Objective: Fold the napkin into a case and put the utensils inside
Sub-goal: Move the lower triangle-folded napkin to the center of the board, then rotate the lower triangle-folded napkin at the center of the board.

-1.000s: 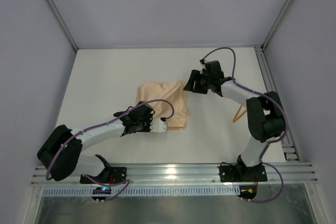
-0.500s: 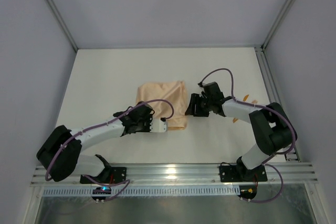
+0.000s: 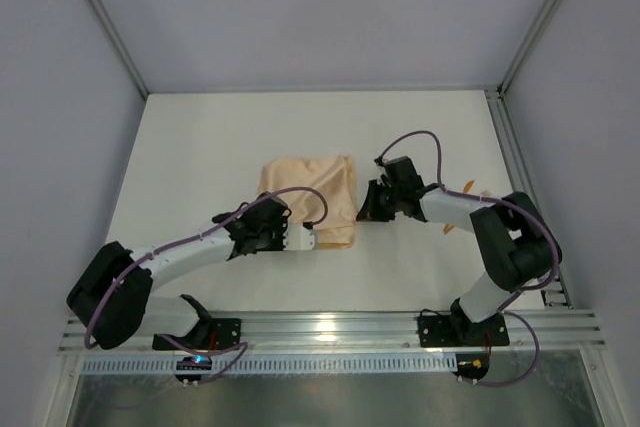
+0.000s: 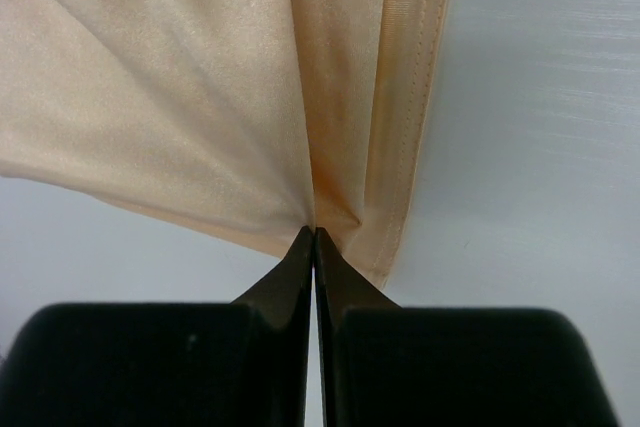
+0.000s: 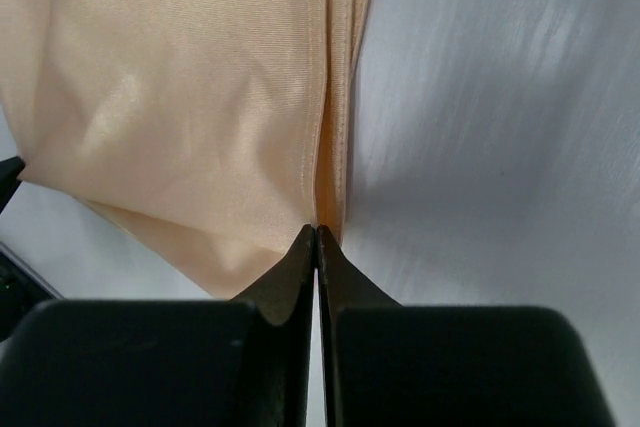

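Top view: the left gripper is pinching the napkin at its corner, and the right gripper is pinching its side edge. The utensils are lying to the right of the right gripper. Left wrist: the closed tips are gripping cloth that is fanning out ahead. Right wrist: the closed tips are clamping the hem just ahead.

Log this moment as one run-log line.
left gripper: jaws shut on napkin near edge | right gripper: jaws shut on its right edge | utensils: on table, not in napkin
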You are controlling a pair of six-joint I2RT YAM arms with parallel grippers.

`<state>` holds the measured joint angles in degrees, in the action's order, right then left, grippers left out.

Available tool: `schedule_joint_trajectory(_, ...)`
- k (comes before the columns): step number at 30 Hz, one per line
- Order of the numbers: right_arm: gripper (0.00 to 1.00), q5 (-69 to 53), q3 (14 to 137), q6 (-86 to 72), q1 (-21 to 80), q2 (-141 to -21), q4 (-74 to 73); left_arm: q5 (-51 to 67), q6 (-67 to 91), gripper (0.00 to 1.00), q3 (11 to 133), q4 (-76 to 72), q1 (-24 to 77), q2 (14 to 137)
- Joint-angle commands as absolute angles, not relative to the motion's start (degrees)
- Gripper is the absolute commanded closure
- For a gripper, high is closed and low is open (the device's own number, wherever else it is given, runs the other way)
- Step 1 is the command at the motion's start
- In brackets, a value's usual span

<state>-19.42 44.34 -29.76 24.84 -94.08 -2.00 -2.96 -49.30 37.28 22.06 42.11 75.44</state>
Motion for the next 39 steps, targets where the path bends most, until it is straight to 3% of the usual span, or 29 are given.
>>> schedule_joint_trajectory(1,0.97,-20.0,44.6,-28.7,26.3,-86.7,-3.3,-2.4,-47.0,1.00,39.7,22.9,39.6,73.5)
schedule_joint_trajectory(8,0.97,-22.0,39.5,-33.1,32.8,-78.8,-3.1,-2.2,-44.6,1.00,41.6,25.7,38.4,72.4)
schedule_joint_trajectory(22,0.97,-22.3,26.7,-40.8,38.2,-84.9,11.9,-3.8,-51.8,1.00,34.9,22.0,34.0,72.2)
schedule_joint_trajectory(25,0.89,-23.4,27.0,-40.1,39.2,-84.3,11.7,-3.4,-55.8,1.00,33.5,18.8,32.3,72.6)
schedule_joint_trajectory(30,0.49,-22.1,28.5,-36.4,39.3,-77.7,5.6,-2.6,-58.8,1.00,32.8,18.5,32.0,72.5)
schedule_joint_trajectory(33,0.38,-19.8,32.4,-32.5,37.4,-73.6,-2.4,-3.1,-60.3,1.00,32.3,17.1,31.9,72.2)
schedule_joint_trajectory(39,0.30,-18.7,43.1,-23.5,25.8,-73.8,-10.2,-2.2,-65.6,1.00,31.6,14.2,30.5,72.3)
